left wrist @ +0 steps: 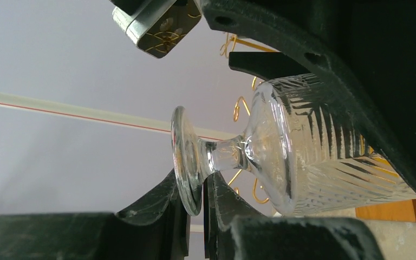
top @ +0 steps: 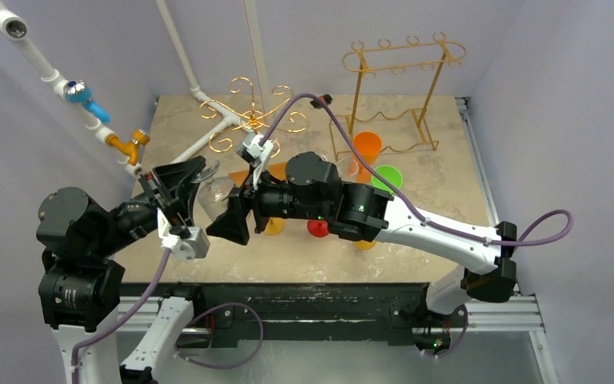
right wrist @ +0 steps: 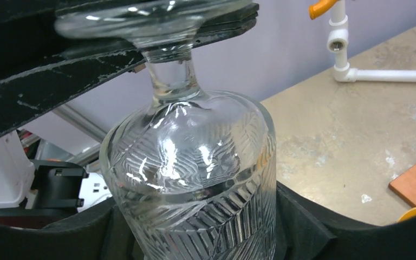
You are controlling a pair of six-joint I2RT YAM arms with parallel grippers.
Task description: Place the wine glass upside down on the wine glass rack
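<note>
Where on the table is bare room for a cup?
Free: the near strip of the table along the front edge; the right side, between green cup and wall; the back left corner by the white pipe. Crowded: the middle, cups under the right arm and tall gold rack.

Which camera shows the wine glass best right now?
Left wrist: the wine glass lies sideways in profile, with foot, stem and most of the bowl clear. Right wrist shows the bowl and stem up close, with the foot cropped at the top. Top external shows it small and faint.
</note>
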